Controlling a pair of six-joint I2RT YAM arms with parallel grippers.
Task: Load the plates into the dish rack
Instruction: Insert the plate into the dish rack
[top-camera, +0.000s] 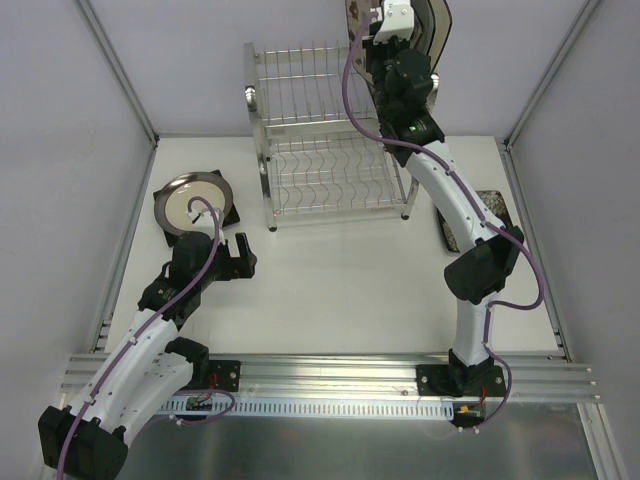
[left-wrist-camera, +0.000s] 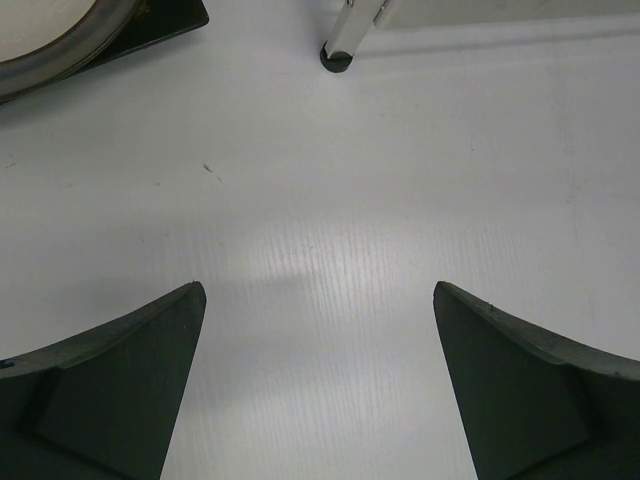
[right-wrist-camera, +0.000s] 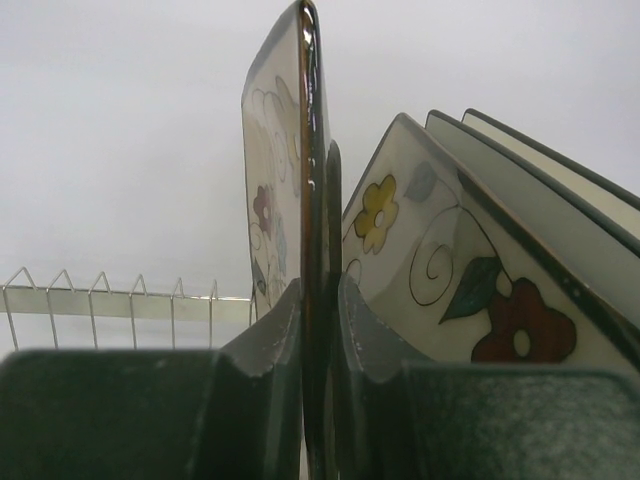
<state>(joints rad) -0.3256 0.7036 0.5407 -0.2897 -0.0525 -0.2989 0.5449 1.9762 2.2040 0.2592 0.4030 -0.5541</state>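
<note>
Between the fingers of your right gripper (right-wrist-camera: 318, 300) stands a cream square plate with colourful flowers (right-wrist-camera: 272, 190), upright, clamped by its dark rim. Just right of it lean more dark-rimmed square plates (right-wrist-camera: 470, 270). A chrome wire dish rack (right-wrist-camera: 110, 300) shows beyond, to the left. Your left gripper (left-wrist-camera: 320, 300) gapes wide over the white table (left-wrist-camera: 320, 150), with a round cream plate (left-wrist-camera: 50, 50) ahead-left.

**Plates and Rack, Mid-Load**

The chrome two-tier dish rack (top-camera: 330, 150) stood at the far side of the table (top-camera: 340, 290). A cream floral plate (right-wrist-camera: 285, 200) stood upright on edge, pinched in the right pincer (right-wrist-camera: 318, 300). Just beside it, another floral plate (right-wrist-camera: 450, 290) and two plainer dark-rimmed plates (right-wrist-camera: 540, 200) leaned away. Left of the rack, a round cream plate (top-camera: 192, 203) lay on a dark square plate (top-camera: 234, 214).
</note>
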